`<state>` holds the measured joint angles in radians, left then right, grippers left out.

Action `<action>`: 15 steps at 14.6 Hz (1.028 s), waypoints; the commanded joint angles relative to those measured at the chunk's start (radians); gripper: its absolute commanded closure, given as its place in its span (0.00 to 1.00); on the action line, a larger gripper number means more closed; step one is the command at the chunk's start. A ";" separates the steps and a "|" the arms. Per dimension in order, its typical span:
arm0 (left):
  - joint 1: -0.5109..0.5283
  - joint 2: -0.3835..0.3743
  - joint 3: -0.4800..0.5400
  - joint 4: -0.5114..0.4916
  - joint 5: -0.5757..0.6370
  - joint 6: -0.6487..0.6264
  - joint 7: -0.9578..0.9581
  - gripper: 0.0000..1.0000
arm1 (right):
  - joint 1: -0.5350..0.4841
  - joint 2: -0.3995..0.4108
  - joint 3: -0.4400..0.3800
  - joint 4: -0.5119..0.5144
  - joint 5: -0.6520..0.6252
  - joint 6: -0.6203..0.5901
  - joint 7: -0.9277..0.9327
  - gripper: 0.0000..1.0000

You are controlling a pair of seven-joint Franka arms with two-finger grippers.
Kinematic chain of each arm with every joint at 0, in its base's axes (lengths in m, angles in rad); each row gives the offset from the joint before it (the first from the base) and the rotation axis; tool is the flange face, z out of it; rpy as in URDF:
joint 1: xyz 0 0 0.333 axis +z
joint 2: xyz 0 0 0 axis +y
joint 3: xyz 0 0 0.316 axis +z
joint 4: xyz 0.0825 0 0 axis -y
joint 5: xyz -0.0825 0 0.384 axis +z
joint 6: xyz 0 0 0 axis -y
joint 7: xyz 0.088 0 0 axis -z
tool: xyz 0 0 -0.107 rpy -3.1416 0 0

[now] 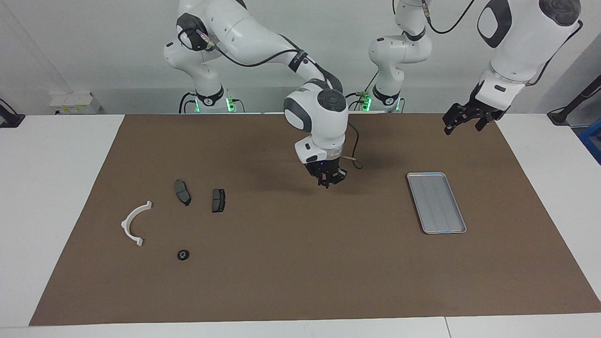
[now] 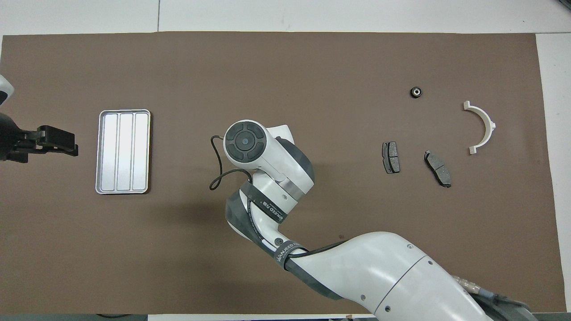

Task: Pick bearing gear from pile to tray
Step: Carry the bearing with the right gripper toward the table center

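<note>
Over the middle of the brown mat, the right gripper is seen hanging low, pointed straight down, its jaws mostly closed; something small may be pinched between the tips, but that cannot be made out from either view. From overhead, that gripper is hidden under its own wrist. Between it and the left arm's end of the bench, the silver-grey tray is laid flat on the mat, its ribbed bottom bare. Up in the air over the middle of the mat's edge at that same end, the left gripper is held waiting, jaws spread wide and nothing between them.

Toward the right arm's end, the pile is scattered loosely. Two dark grey brake pads are lying side by side, apart from each other. Farther from the robots than the pads, the white curved bracket is resting flat, open side turned toward the middle of the mat. Farther from the robots than both pads sits one small black round part with a pale centre, the bearing gear, untouched on the mat and well apart from the tray.
</note>
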<state>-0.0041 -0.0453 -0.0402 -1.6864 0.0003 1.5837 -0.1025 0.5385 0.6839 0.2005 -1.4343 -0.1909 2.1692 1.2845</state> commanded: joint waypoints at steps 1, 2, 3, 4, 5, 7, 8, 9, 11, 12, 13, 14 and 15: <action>0.004 -0.013 -0.003 -0.010 0.004 -0.008 0.006 0.00 | -0.014 -0.009 0.007 -0.040 -0.033 0.043 0.018 1.00; 0.004 -0.013 -0.003 -0.010 0.004 -0.008 0.006 0.00 | -0.015 -0.010 0.007 -0.055 -0.035 0.061 0.018 1.00; 0.004 -0.013 -0.003 -0.010 0.004 -0.010 0.006 0.00 | -0.015 -0.010 0.007 -0.063 -0.035 0.075 0.016 1.00; 0.004 -0.013 -0.003 -0.010 0.004 -0.010 0.006 0.00 | -0.015 -0.012 0.007 -0.064 -0.035 0.072 0.018 1.00; 0.004 -0.013 -0.003 -0.010 0.004 -0.013 0.006 0.00 | -0.015 -0.012 0.005 -0.063 -0.035 0.064 0.018 0.97; -0.004 -0.021 -0.003 -0.013 0.004 -0.037 0.006 0.00 | -0.012 -0.014 0.001 -0.048 -0.035 0.023 0.018 0.01; -0.005 -0.019 -0.003 -0.013 0.004 -0.030 0.004 0.00 | -0.008 -0.015 -0.001 -0.029 -0.044 -0.024 0.015 0.00; -0.005 -0.021 -0.003 -0.013 0.004 -0.036 0.004 0.00 | -0.017 -0.015 0.000 0.006 -0.056 -0.073 0.010 0.00; -0.008 -0.022 -0.004 -0.013 0.003 -0.033 0.001 0.00 | -0.066 -0.023 0.002 0.095 -0.048 -0.190 -0.017 0.00; -0.010 -0.022 -0.004 -0.010 0.003 -0.028 -0.012 0.00 | -0.107 -0.036 0.011 0.136 -0.039 -0.234 -0.075 0.00; -0.011 -0.022 -0.006 -0.012 0.003 -0.027 -0.029 0.00 | -0.142 -0.067 0.019 0.146 -0.022 -0.258 -0.158 0.00; -0.029 -0.024 -0.007 -0.022 0.001 -0.022 -0.066 0.00 | -0.193 -0.107 0.019 0.144 0.005 -0.287 -0.277 0.00; -0.072 -0.034 -0.007 -0.056 -0.002 0.007 -0.132 0.00 | -0.245 -0.137 0.019 0.144 0.036 -0.326 -0.421 0.00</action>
<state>-0.0157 -0.0459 -0.0503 -1.6880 -0.0016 1.5652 -0.1416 0.3984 0.6141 0.1946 -1.2856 -0.2082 1.9064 1.0721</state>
